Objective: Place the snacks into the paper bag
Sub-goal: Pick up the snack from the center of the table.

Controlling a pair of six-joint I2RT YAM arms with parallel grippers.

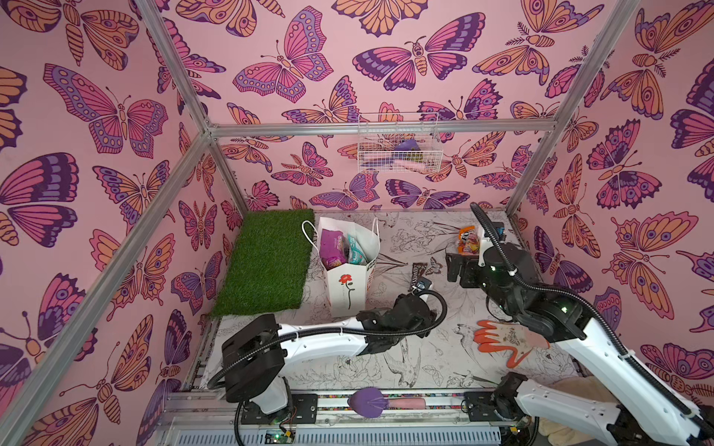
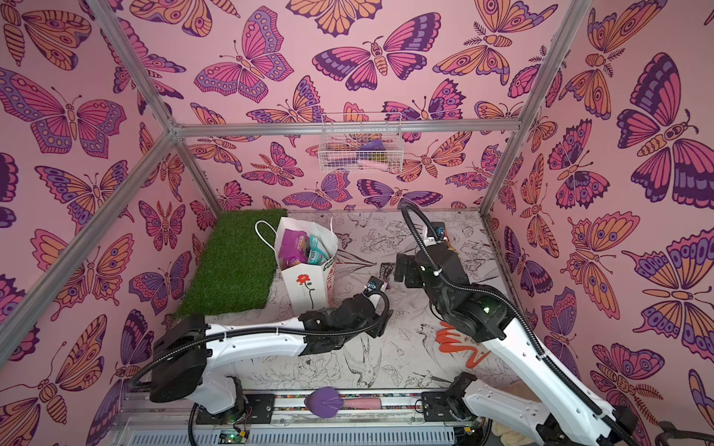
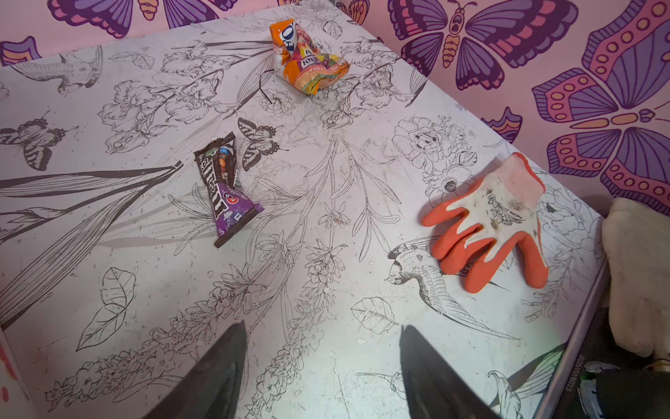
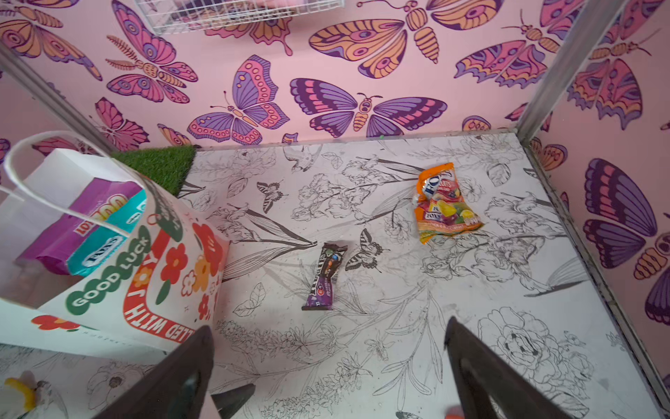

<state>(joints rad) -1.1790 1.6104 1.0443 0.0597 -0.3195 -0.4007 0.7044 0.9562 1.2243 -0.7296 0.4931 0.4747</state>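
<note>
In both top views the paper bag (image 1: 347, 287) is seen standing upright, with a purple packet (image 1: 331, 244) and a teal packet (image 1: 356, 249) tucked inside. In the left wrist view the left gripper (image 3: 322, 326) is shown spread and empty, and the brown M&M's wrapper (image 3: 224, 192) and orange packet (image 3: 308, 60) are lying on the table (image 3: 344, 261). In the right wrist view the right gripper (image 4: 328, 324) is seen spread and empty too; "GOOD LUCK" can be read on the bag, "FOX'S" on the teal and orange packets.
</note>
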